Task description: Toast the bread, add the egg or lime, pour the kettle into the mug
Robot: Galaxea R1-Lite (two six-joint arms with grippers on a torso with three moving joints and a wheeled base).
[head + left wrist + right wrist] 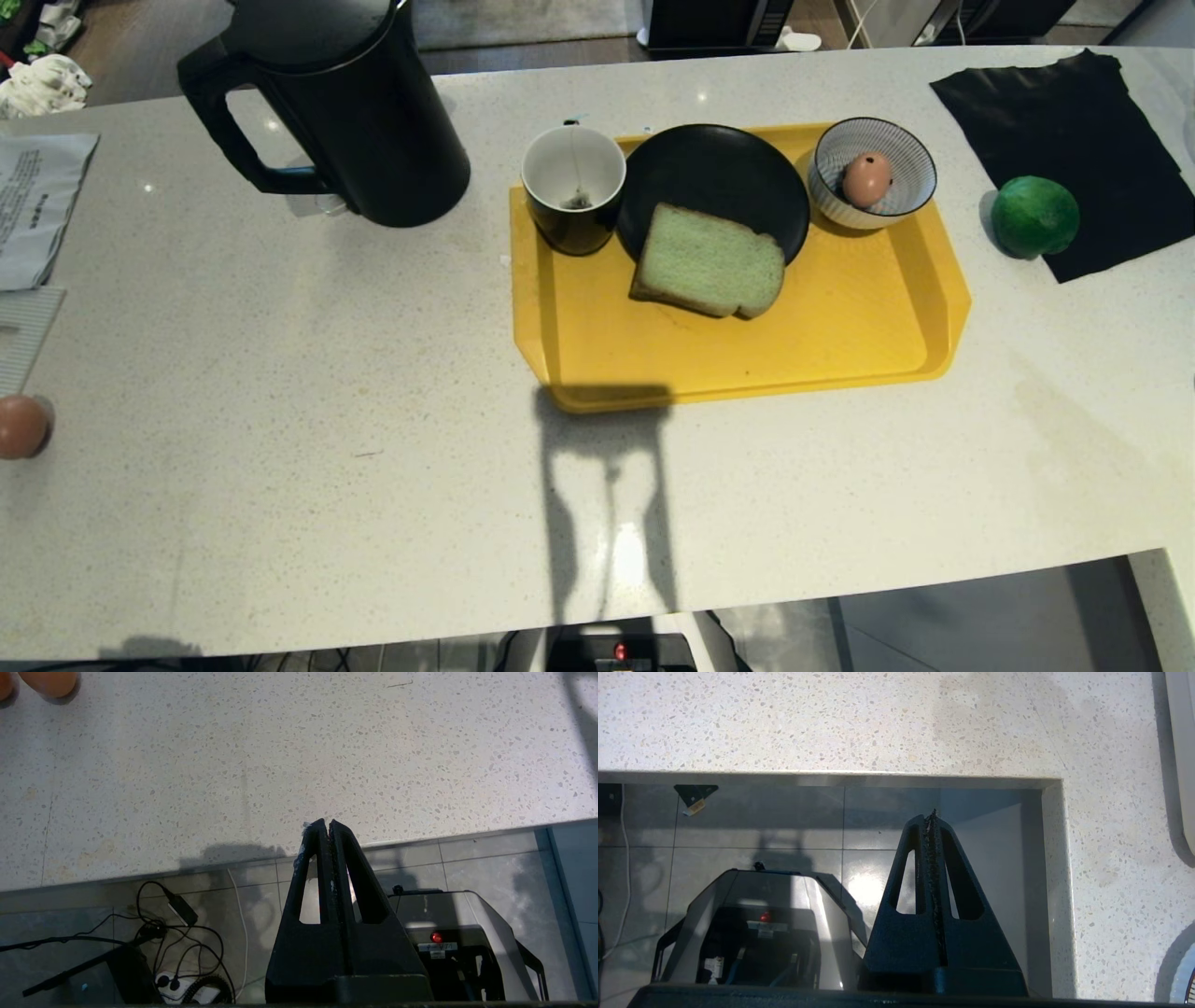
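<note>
I am holding my left tool (325,823) and right tool (932,815) pressed together, empty, at the worktop's (280,392) near edge; the bread (709,262) is leaning on the black plate (714,177) in the yellow tray (747,355); the egg (866,179) is sitting in the striped bowl (910,163); the mug (573,189) is standing on the tray, the kettle (345,103) to its left, the lime (1034,217) on the black cloth (1074,112).

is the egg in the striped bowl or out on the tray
In the bowl: the egg sits inside the striped bowl, which stands on the yellow tray.
</note>
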